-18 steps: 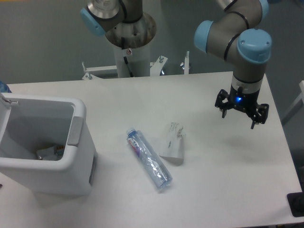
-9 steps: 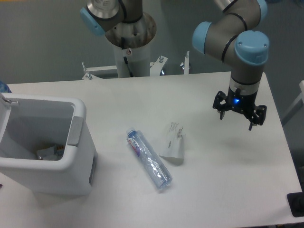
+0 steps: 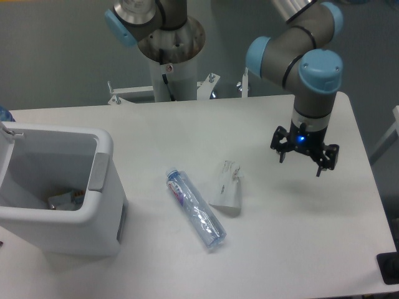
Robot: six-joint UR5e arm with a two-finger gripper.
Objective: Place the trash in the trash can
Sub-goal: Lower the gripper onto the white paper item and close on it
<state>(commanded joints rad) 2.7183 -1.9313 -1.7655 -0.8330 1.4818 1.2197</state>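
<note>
2 trash pieces, bottle (image 3: 195, 208) and packet (image 3: 227, 189), await pickup: lower the wide-spread, empty gripper (image 3: 303, 161) squarely over the nearer packet before closing.

The arm reaches down on the right, its pincer (image 3: 301, 159) pointing downward, fingers spread, holding nothing.

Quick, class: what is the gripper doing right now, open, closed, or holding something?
Gripper: open, holding nothing, hanging above the table right of the white packet.
</note>
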